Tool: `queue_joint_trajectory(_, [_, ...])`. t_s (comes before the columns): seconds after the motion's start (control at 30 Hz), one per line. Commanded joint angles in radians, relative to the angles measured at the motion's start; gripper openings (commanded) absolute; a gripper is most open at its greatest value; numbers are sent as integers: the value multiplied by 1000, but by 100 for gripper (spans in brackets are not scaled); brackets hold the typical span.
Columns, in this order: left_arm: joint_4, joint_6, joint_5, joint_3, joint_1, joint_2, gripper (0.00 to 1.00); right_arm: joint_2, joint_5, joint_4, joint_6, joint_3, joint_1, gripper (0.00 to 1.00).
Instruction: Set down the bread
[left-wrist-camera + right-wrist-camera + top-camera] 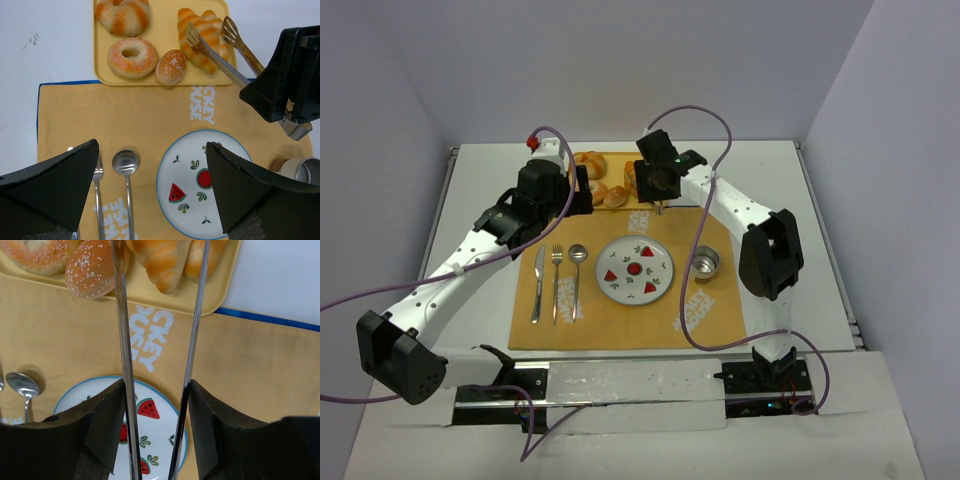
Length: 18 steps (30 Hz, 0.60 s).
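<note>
The bread, a golden ridged croissant (199, 37), lies at the right end of the yellow tray (165, 30); the right wrist view shows it (161, 260) between the tong arms. My right gripper (155, 385) is shut on metal tongs (220, 55), whose spread tips sit over the croissant, one at each side. Whether they touch it I cannot tell. In the top view the right gripper (658, 182) hovers at the tray's near edge. My left gripper (152, 145) is open and empty above the placemat, left of the watermelon plate (185, 165).
The tray also holds a sugared doughnut (131, 57), a small sugared roll (171, 66) and a striped round bun (122, 15). On the orange placemat (620, 325) lie a knife (537, 285), a fork (557, 280), a spoon (577, 275), the plate (636, 296) and a metal cup (705, 263).
</note>
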Motion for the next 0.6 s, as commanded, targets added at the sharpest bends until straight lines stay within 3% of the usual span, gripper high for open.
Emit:
queue_joint_trajectory(0.0, [21,2,-5,20,-5,-18,99,-3,3,12,-8,60,14,57])
queue_joint_trajectory(0.27, [23,3,-5,17,-7,-18,99,2,4,4,-10,72,22,49])
queue_joint_trajectory(0.57, [21,0,-8,18,-5,-12,99,-49,9,12,-7,45,25,22])
